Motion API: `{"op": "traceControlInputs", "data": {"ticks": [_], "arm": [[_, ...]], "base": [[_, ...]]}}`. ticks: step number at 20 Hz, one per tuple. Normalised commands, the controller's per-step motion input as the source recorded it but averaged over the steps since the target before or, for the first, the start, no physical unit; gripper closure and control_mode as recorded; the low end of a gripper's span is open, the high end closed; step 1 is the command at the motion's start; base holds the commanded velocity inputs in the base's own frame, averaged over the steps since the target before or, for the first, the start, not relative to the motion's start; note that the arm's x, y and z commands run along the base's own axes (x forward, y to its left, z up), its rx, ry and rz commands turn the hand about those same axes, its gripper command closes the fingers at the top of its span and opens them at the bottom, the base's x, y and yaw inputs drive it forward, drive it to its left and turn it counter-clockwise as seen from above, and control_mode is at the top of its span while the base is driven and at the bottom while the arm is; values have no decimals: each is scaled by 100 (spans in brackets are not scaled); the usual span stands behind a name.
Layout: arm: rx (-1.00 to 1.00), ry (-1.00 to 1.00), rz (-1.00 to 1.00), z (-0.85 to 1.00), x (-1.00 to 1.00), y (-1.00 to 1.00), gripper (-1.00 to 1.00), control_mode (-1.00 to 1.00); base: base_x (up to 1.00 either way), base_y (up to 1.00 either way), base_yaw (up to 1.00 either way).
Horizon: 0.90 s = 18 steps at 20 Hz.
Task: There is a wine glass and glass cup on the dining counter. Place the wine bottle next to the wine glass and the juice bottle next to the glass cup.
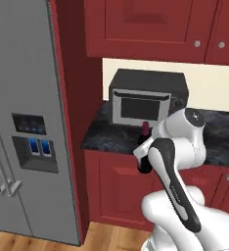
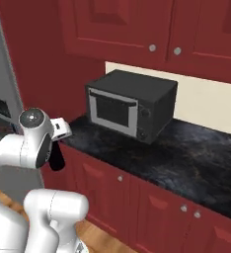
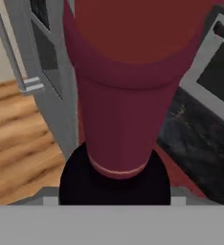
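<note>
Leftmost, at 9 o'clock in the left base view, stands the refrigerator [image 1: 23, 122]; the right base view gives the microwave [image 2: 130, 105] on the worktop [image 2: 186, 158] instead. Gripper [image 1: 142, 153] grasps the wine bottle [image 3: 121, 119], raised before the worktop's edge; hand view centres its pinkish-red neck.

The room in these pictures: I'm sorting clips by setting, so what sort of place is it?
A rendered home kitchen, most likely: a grey fridge, a microwave on a dark worktop, and red cabinets.

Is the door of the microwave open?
No, the microwave on the black worktop has its door flat against the front, closed.
</note>
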Motion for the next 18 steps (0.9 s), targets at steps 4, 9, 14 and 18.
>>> {"op": "traceControlInputs", "data": {"ticks": [4,9,14,18], "arm": [[0,0,0,0,0,0,100,100],[0,0,0,0,0,0,100,100],[0,0,0,0,0,0,100,100],[0,0,0,0,0,0,100,100]], "base": [[-10,9,100],[-10,10,100],[-9,14,100],[-6,11,100]]}}
